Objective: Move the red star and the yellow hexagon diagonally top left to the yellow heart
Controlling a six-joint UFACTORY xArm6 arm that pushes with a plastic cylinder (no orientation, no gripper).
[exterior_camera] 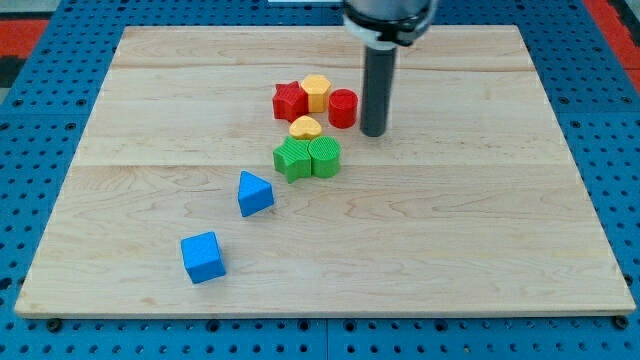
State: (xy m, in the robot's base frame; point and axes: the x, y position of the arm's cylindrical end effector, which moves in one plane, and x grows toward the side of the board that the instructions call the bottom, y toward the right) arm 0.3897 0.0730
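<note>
Two targets, red star (289, 101) and yellow hexagon (317, 91), touch at yellow heart's (305, 127) 12 o'clock. Light, rigid, likely slide easily. No claw: my tip (373, 132) stands at 3 o'clock beside red cylinder (343, 108).

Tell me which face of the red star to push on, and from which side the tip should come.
There is no gripper, so push. Take the red star on its lower-right side and drive up-left. The yellow hexagon touches its right side, the yellow heart sits just below, so that side is crowded. My tip stands right of the red cylinder; likely come around below.
</note>
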